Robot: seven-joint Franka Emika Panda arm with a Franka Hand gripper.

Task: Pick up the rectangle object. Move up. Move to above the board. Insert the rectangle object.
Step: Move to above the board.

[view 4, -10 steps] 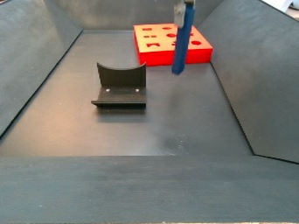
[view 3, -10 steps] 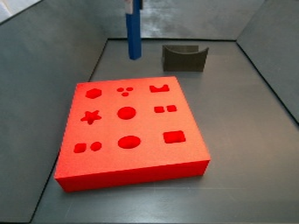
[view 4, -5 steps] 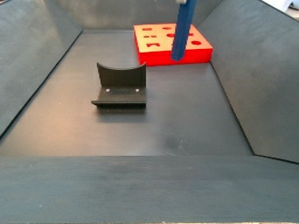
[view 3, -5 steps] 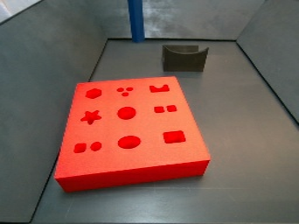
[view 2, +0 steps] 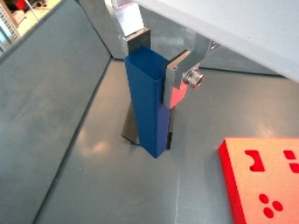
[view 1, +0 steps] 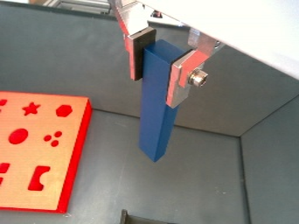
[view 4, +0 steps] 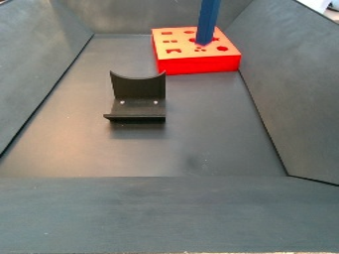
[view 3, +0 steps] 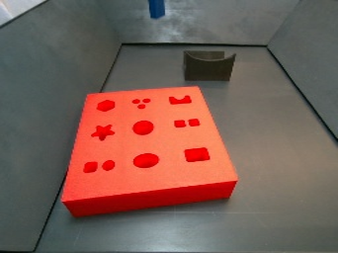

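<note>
My gripper (view 1: 160, 72) is shut on the top end of the rectangle object (view 1: 156, 122), a slim blue bar hanging straight down from between the silver fingers (view 1: 184, 74). In both wrist views the bar is off the floor, clear of the board (view 1: 30, 149). The board (view 3: 169, 140) is a thick red slab with shaped holes in its top face. In a side view only the bar's lower end (view 3: 157, 8) shows at the frame's upper edge, far behind the board. In a side view the bar (view 4: 208, 20) hangs in front of the board (view 4: 199, 64). The gripper itself is out of both side views.
The dark fixture (view 3: 208, 64) stands on the grey floor behind the board; it also shows in a side view as the fixture (view 4: 135, 97) mid-floor. Sloped grey walls (view 4: 40, 69) enclose the bin on all sides.
The blue bar has risen steadily in both side views; a second ago most of it showed, now only its lower part remains in frame. Board and fixture have not moved.
</note>
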